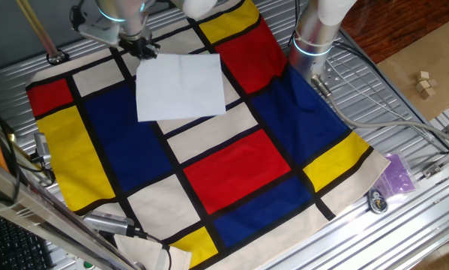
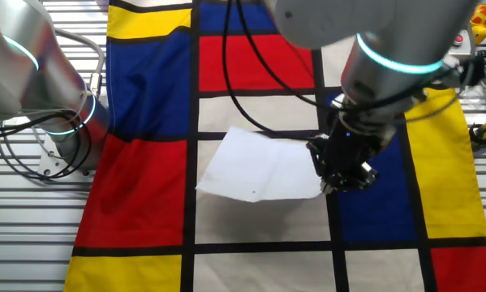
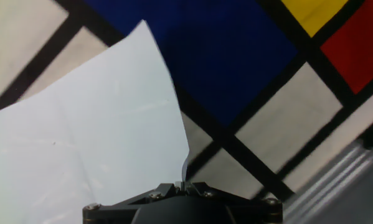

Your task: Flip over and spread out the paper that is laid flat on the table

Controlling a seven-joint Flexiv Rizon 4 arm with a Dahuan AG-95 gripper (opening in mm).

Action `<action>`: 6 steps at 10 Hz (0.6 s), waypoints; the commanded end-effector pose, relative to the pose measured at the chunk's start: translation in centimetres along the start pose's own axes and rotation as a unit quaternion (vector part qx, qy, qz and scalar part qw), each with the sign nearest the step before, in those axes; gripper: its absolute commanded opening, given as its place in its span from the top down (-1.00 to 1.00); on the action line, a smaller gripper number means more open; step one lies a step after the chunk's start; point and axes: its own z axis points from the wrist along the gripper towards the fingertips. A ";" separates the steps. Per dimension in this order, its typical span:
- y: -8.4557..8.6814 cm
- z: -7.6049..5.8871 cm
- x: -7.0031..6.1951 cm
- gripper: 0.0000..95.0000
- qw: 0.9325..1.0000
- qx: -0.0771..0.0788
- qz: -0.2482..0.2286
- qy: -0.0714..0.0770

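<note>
Hand view: the black two-finger gripper (image 3: 184,184) is pinched shut on one edge of the thin white rectangular paper sheet with faint fold creases (image 3: 86,143), which curves away to the left over blue and cream cloth blocks. From one fixed view, the sheet (image 1: 181,86) sits toward the far side of the ribbed silver metal table (image 1: 404,225), draped in red, blue, yellow and cream cloth, with the gripper (image 1: 139,49) at its far left corner. In the other fixed view, a shadow lies under the sheet (image 2: 263,166).
</note>
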 end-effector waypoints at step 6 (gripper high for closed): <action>0.3 -5.8 -1.3 1.00 0.993 0.058 -0.068 0.082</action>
